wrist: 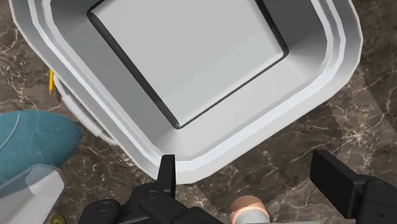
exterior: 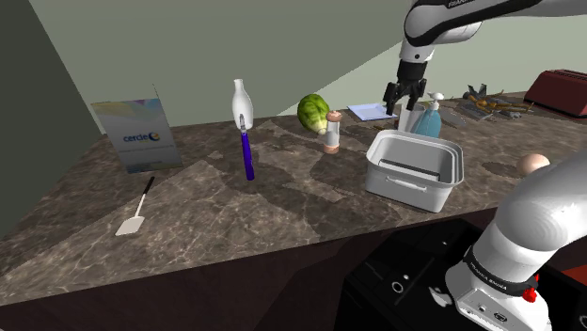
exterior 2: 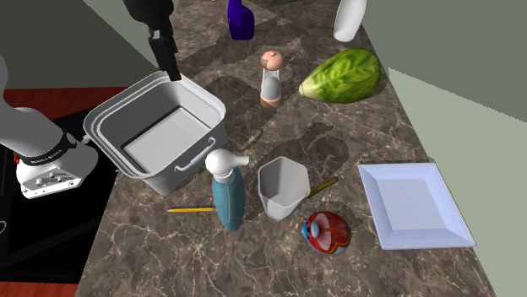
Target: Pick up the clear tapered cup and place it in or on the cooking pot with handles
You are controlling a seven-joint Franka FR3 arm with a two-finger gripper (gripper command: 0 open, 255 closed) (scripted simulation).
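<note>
Here, wide empty jaws hang over the pot (exterior: 404, 185) on the marbled counter (exterior: 235, 216), grey-green walls (exterior: 188, 47) behind.

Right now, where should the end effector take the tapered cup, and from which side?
Probably take the cup by its rim wall from above, one finger inside, one outside, on the side away from the teal bottle. It stands upright, mouth open, and the bottle crowds its other side.

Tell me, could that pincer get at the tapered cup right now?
Probably yes. The pincer is open and empty over the pot, and the cup stands upright with nothing above it. The teal bottle close beside it may crowd one finger.
</note>
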